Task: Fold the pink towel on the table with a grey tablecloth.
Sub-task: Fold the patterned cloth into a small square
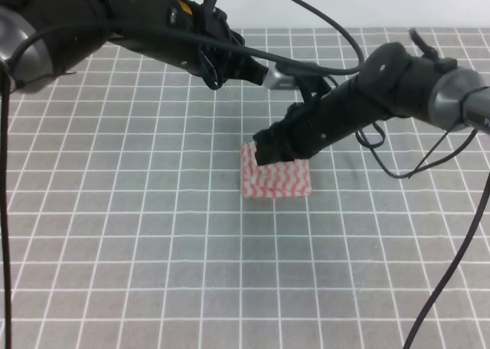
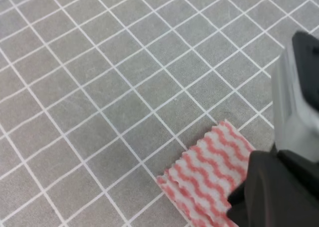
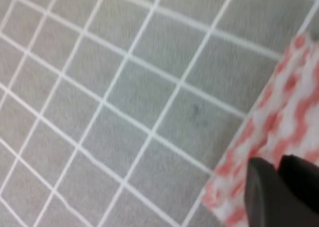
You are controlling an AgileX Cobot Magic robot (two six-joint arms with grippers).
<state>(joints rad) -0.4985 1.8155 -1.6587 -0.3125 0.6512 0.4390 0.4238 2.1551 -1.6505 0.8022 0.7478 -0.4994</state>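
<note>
The pink towel (image 1: 276,179) lies folded small near the middle of the grey-clothed surface (image 1: 153,249). The right gripper (image 1: 266,151) rests on its far-left edge; its opening cannot be told.

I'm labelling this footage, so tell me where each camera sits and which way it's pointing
Exterior high: above the front, looking down at the table with a grey tablecloth, both arms, right tool at the pink towel.
Left wrist: on the left arm, angled down at cloth and towel corner; the right tool's dark housing shows.
Right wrist: close, blurred, facing down; its tool's fingers over the towel.
All three share the towel.
</note>
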